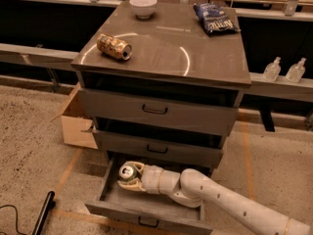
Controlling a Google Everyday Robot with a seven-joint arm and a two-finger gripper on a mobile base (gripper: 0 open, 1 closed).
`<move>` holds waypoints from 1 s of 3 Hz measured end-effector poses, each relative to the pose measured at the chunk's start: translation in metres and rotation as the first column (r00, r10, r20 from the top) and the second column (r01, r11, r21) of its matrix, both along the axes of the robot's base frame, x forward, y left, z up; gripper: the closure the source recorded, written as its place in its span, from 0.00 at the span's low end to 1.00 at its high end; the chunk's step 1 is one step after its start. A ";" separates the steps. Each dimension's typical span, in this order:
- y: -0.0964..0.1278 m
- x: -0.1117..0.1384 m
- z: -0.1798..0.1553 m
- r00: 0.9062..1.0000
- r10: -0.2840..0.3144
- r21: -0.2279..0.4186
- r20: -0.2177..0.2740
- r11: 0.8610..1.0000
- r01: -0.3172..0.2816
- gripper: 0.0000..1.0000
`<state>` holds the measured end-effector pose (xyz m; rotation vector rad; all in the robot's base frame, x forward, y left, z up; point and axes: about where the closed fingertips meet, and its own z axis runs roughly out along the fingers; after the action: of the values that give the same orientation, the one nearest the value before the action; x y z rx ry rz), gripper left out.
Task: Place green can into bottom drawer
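Note:
The bottom drawer [146, 214] is pulled open below two other grey drawers. My gripper [130, 176] reaches into it from the right on a white arm. It is shut on the green can [127, 173], which stands upright with its silver top showing, low inside the drawer near its left back part. The fingers cover most of the can's body. I cannot tell whether the can touches the drawer floor.
A gold-tan can [114, 47] lies on its side on the cabinet top [195, 53], with a white bowl [143, 6] and a blue chip bag [213, 17] at the back. A cardboard box [78, 124] stands left of the cabinet. Two bottles [283, 70] stand on the right ledge.

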<state>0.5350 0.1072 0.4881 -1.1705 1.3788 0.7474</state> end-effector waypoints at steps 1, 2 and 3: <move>0.002 0.011 -0.044 1.000 0.021 -0.015 0.014 1.000 -0.021 1.00; -0.001 0.024 -0.086 0.999 0.022 -0.038 0.027 0.999 -0.021 1.00; 0.001 0.035 -0.124 0.999 0.024 -0.052 0.032 0.998 -0.023 1.00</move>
<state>0.5701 0.1077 0.3639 -1.2359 1.3660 0.7100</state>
